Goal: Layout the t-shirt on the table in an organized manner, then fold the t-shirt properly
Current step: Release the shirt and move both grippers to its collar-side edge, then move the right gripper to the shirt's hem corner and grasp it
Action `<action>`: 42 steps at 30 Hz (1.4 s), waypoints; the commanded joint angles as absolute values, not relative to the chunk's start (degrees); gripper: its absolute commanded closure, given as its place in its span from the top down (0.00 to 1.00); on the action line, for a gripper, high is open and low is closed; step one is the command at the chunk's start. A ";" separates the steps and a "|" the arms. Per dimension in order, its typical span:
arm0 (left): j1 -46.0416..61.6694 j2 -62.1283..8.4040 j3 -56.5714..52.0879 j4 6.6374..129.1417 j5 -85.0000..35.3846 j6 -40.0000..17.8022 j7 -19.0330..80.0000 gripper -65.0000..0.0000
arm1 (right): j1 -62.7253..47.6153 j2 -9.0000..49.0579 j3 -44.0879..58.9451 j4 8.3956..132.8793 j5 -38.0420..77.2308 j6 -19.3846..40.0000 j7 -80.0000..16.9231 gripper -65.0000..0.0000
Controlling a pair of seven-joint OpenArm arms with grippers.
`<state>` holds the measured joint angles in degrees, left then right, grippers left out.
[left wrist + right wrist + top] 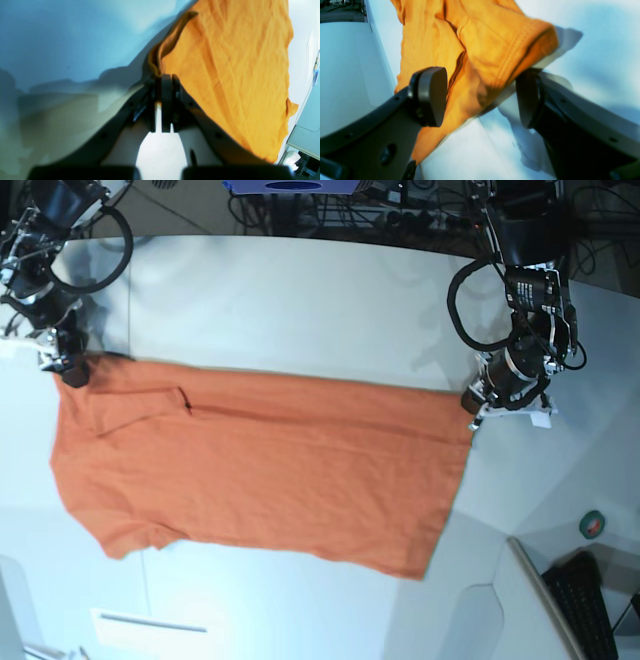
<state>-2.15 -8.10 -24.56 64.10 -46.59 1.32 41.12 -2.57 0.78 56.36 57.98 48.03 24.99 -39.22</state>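
Observation:
The orange t-shirt [270, 470] lies spread nearly flat on the white table [300, 310], its long side running left to right. My left gripper [472, 402] is at the shirt's far right corner. In the left wrist view its fingers [167, 82] are pressed together on the cloth edge [225, 62]. My right gripper [72, 370] is at the shirt's far left corner. In the right wrist view this gripper [480, 100] is open, and a sleeve hem [482, 50] lies between its pads, against the right one. No neck tag shows.
A green tape roll [593, 524] and a dark keyboard [590, 600] sit at the lower right beyond the table's cut edge. Cables and gear [400, 205] lie behind the far edge. A pale strip [140, 620] lies near the front left.

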 commanded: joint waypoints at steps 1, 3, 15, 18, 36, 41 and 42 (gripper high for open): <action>-2.86 -8.66 -24.66 65.01 -47.16 0.75 40.66 0.00 | -2.59 1.27 56.40 57.98 45.67 23.87 -39.25 0.61; -2.86 -8.66 -24.66 65.10 -47.16 0.75 40.66 0.00 | -2.24 1.45 56.31 57.98 45.58 23.87 -39.25 0.50; -1.63 -8.75 -24.66 65.54 -47.16 0.75 40.92 0.00 | 0.48 6.73 56.31 50.33 45.58 23.87 -39.69 0.00; 0.48 -8.75 -24.66 67.65 -47.16 0.75 40.92 0.00 | -0.92 6.81 56.40 50.68 45.58 23.87 -41.45 0.00; 26.42 -8.57 -25.27 89.98 -47.52 0.75 41.01 0.00 | -17.63 1.89 56.92 73.71 45.85 23.87 -52.53 0.00; 29.32 -8.66 -25.27 90.07 -47.60 0.75 41.01 0.00 | -19.65 0.92 57.01 75.65 45.85 23.87 -52.44 0.00; 29.58 -8.66 -25.27 90.07 -47.60 0.75 41.01 0.00 | -20.00 0.92 57.01 75.65 45.85 23.87 -52.44 0.00</action>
